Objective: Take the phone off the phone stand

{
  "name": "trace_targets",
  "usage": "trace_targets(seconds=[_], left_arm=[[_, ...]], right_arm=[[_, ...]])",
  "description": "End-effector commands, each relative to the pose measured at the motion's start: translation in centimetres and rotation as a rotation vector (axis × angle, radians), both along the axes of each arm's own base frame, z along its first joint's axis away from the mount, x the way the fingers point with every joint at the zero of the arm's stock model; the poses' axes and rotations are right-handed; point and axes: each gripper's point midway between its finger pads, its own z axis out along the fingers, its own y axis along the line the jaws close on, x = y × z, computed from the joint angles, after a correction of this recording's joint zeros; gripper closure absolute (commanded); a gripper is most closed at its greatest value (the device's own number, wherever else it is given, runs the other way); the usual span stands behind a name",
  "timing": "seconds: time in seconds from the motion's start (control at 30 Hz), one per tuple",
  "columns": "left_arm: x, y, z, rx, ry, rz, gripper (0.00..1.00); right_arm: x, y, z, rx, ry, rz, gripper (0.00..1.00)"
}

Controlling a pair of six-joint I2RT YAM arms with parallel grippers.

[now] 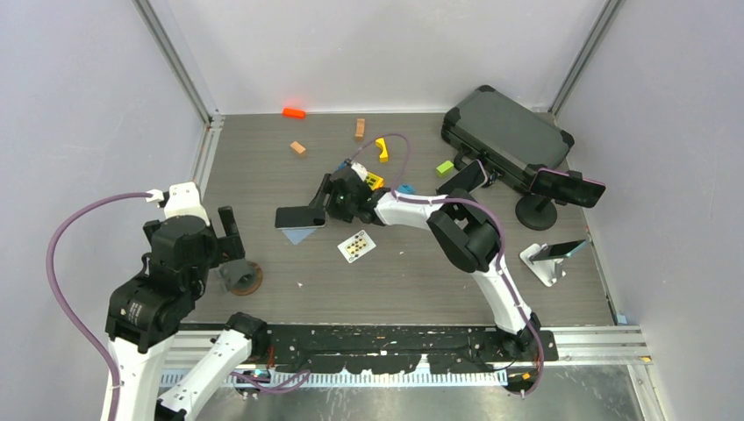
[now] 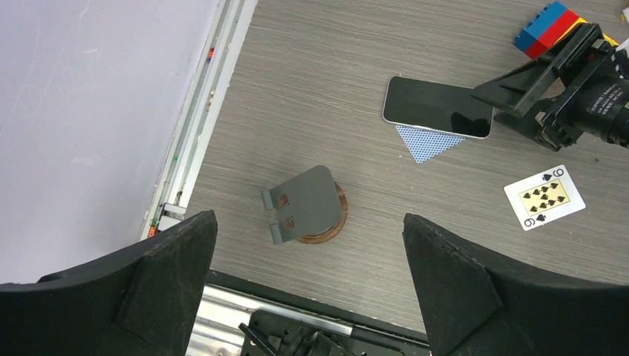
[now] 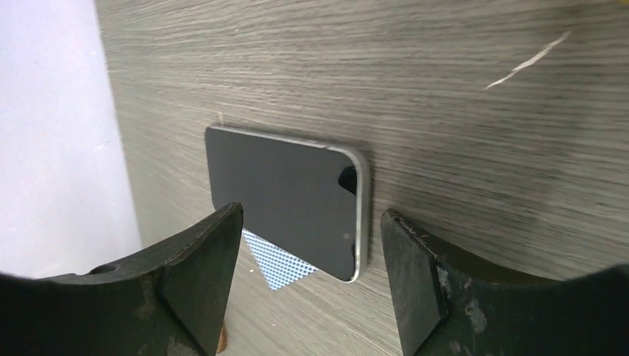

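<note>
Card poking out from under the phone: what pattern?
Blue with a fine white crosshatch on the card; clearest in the left wrist view.

Pale grey walls (image 1: 377,44) close three sides of a grey wood-grain table (image 1: 263,158). Aluminium posts (image 1: 175,57) run up both back corners; a metal rail (image 1: 597,338) edges the front. The light is even.

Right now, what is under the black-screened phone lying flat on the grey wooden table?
A blue-patterned playing card: one corner pokes out beneath the black-screened phone. The rest of it is covered.
</note>
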Motion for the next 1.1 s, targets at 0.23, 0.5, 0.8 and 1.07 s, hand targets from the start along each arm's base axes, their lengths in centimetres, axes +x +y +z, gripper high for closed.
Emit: trace_targets(seconds=[0.23, 0.5, 0.8, 1.07], left_arm=[[0.5, -0.3, 0.4, -0.004, -0.039, -0.017, 0.00], [1.0, -0.8, 0.0, -0.019, -0.033, -0.027, 0.00], [1.3, -1.7, -0.7, -0.074, -0.047, -0.043, 0.00], [2.3, -4.2, -2.2, -0.122, 0.017, -0.150, 0.00]], right_arm=[[0.3, -9.7, 6.3, -0.489, -0.124, -0.112, 0.22], [-1.5, -19.0, 14.6, -0.573, -0.131, -0.105, 0.19], [-2.7, -31.3, 21.9, -0.727, -0.163, -0.162, 0.14], [-2.3, -37.6, 22.6, -0.755, -0.079, -0.188, 0.08]])
